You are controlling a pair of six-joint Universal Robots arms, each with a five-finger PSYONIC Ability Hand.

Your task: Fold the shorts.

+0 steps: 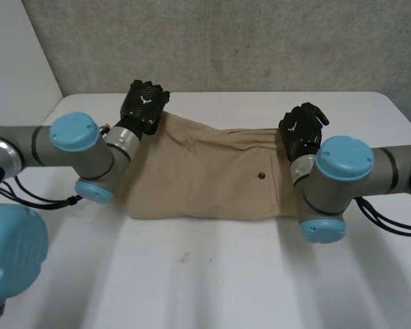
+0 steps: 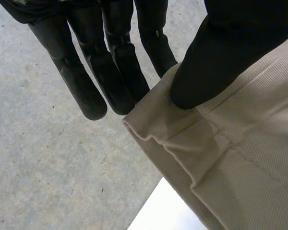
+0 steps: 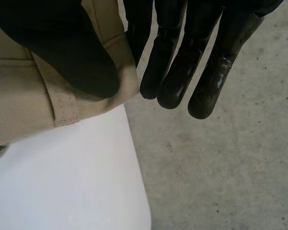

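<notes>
— Where are the shorts [image 1: 205, 171] lying?
— They are lying spread on the white table [image 1: 212, 274] (tan, button facing up). The left hand [image 1: 144, 104] is pinching their far left corner between thumb and straight fingers.
— And the right hand [image 1: 301, 131]?
— It is pinching the shorts' far right corner likewise.

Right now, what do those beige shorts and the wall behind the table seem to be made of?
Shorts: likely cotton twill, matte; fine diagonal ribs and stitched seams show in the wrist views. Wall: probably bare concrete, rough and matte; grey, mottled, with small pits.
</notes>
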